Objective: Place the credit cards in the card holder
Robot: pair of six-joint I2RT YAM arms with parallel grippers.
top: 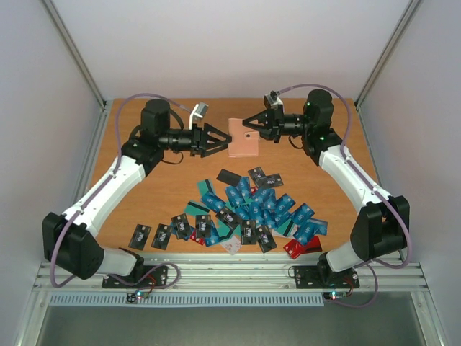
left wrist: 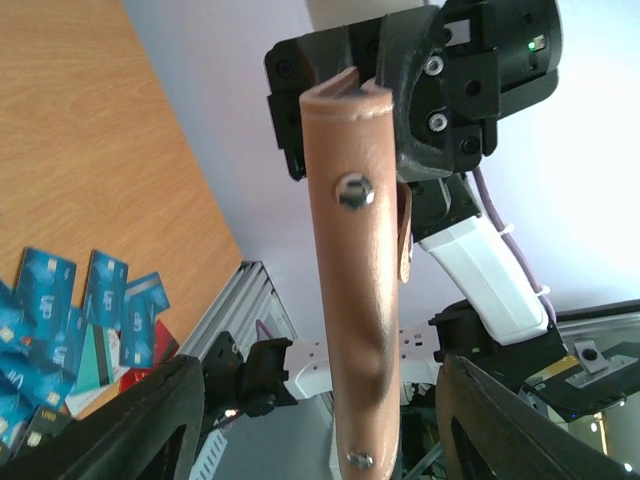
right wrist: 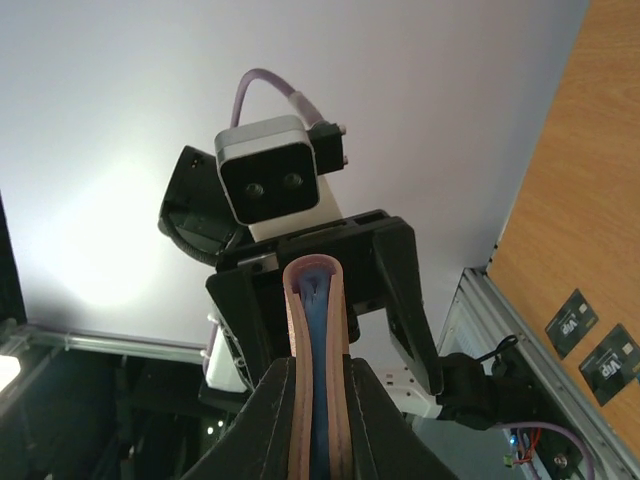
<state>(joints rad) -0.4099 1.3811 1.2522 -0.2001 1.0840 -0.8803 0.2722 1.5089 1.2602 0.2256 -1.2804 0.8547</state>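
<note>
Top external view: the card holder (top: 243, 138) is held on edge above the far middle of the table (top: 173, 184), at 12 o'clock from the scattered credit cards (top: 252, 213). Its lower edge does not touch the wood. The right gripper (top: 248, 122) reaches in from 2 o'clock and is clamped on the sleeve's upper right corner. The left gripper (top: 225, 138) sits at 9 o'clock of the sleeve, jaws spread wide, with the sleeve's left edge between them.

Left wrist view: both fingers (left wrist: 150, 420) stand well apart from the taupe sleeve, which runs up the middle of the frame to the right gripper pinching its far end. Two metal studs show on its face.

Right wrist view: the fingers (right wrist: 270, 420) press tight on either side of the sleeve, seen edge-on. A blue strip shows in its mouth; card or lining, I cannot tell.

The cards lie loose toward 6 o'clock, mostly blue, some black, with red ones (top: 295, 247) at 4 o'clock of the pile and a pale card (top: 230, 245) near 6 o'clock.
</note>
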